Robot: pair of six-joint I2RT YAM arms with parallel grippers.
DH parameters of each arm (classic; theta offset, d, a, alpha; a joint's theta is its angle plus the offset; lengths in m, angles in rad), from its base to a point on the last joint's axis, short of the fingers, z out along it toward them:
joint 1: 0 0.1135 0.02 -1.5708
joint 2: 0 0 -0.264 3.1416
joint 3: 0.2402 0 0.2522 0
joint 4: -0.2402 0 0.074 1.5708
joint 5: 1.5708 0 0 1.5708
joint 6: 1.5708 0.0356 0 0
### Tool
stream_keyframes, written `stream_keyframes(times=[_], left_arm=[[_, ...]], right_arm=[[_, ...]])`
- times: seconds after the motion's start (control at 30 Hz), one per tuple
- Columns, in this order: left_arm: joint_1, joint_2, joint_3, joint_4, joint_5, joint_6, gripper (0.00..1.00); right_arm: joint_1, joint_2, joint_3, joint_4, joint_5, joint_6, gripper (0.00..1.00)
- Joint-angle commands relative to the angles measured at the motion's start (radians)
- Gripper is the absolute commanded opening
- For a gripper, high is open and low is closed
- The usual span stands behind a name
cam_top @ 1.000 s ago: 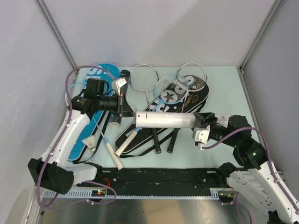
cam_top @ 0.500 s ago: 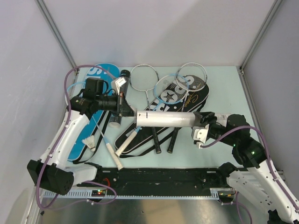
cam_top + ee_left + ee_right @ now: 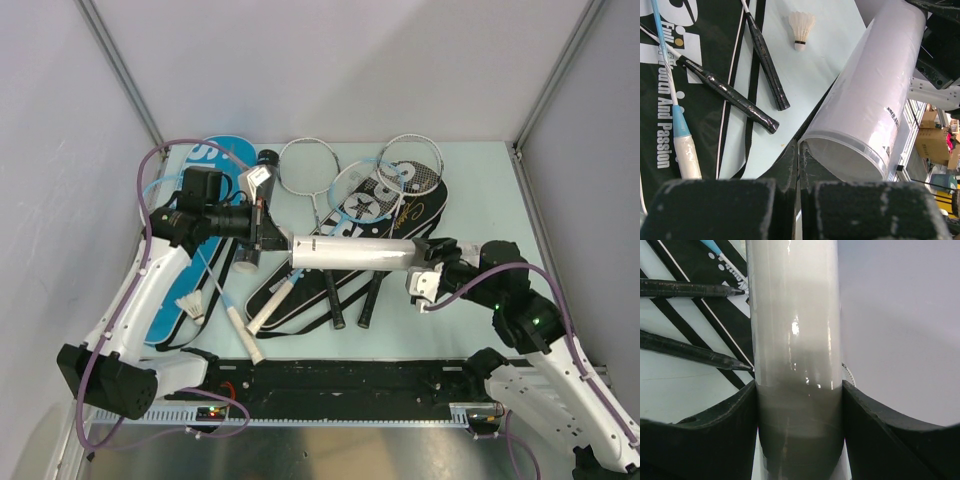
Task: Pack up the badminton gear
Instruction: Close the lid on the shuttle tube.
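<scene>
Teamwork over the black racket bag [image 3: 420,207]: a white shuttle tube [image 3: 355,254] [image 3: 795,330] hangs level in the air above the bag's near half, carried between two robot arms. The right gripper [image 3: 422,266] [image 3: 799,425] clasps the tube's end beyond the bag's right edge, its two dark jaws pressed against opposite sides of the cylinder. The left gripper [image 3: 278,240] [image 3: 799,156] sits at the tube's open mouth, above the bag's left edge, with its jaws closed tight and the fingertips meeting right at the rim. Whether the thin wall is nipped between them cannot be told from either view.

On the bag lie rackets: two black handles [image 3: 336,300] rest side by side across its near edge, their ends just over onto the pale blue table [image 3: 480,200], while a white-handled racket [image 3: 268,302] crosses the bag's near-left corner. Three racket heads [image 3: 310,165] fan out over and beyond the bag's far end.

To the left of the black bag lies a blue racket bag [image 3: 215,158], partly under the left arm. A shuttlecock [image 3: 190,305] rests on the blue bag's near end, and a second white-handled racket [image 3: 240,325] with a blue shaft lies between that shuttlecock and the black bag. A dark-capped shuttle tube [image 3: 266,159] lies between the two bags, largely hidden beneath the left gripper.

The left wrist camera also shows a second shuttlecock [image 3: 801,30] on bare table just off the black bag's edge, past the two black handles
</scene>
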Motion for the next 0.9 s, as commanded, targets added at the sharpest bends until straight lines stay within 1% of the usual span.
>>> stream_keyframes(times=[0.0, 0.3, 0.47, 0.53, 0.6, 0.7, 0.87], left_arm=[[-0.021, -0.027, 0.014, 0.010, 0.029, 0.018, 0.00], [-0.033, -0.035, -0.007, 0.010, 0.020, 0.026, 0.00], [-0.034, -0.028, 0.006, 0.009, 0.009, 0.016, 0.00], [-0.034, -0.021, 0.011, 0.010, 0.005, 0.011, 0.04], [-0.035, -0.015, 0.014, 0.009, 0.001, 0.007, 0.11], [-0.034, -0.011, 0.018, 0.009, -0.002, 0.002, 0.16], [-0.034, -0.019, 0.021, 0.009, 0.001, -0.005, 0.28]], right_arm=[[0.008, 0.001, 0.036, 0.115, -0.011, 0.014, 0.36], [-0.021, 0.014, 0.035, 0.156, -0.038, 0.023, 0.36], [-0.021, 0.017, 0.035, 0.142, -0.058, 0.025, 0.35], [-0.015, 0.018, 0.035, 0.128, -0.053, 0.021, 0.36], [-0.011, 0.015, 0.034, 0.126, -0.046, 0.019, 0.36], [-0.010, 0.011, 0.032, 0.127, -0.038, 0.018, 0.35], [-0.010, 0.014, 0.029, 0.127, -0.033, 0.021, 0.35]])
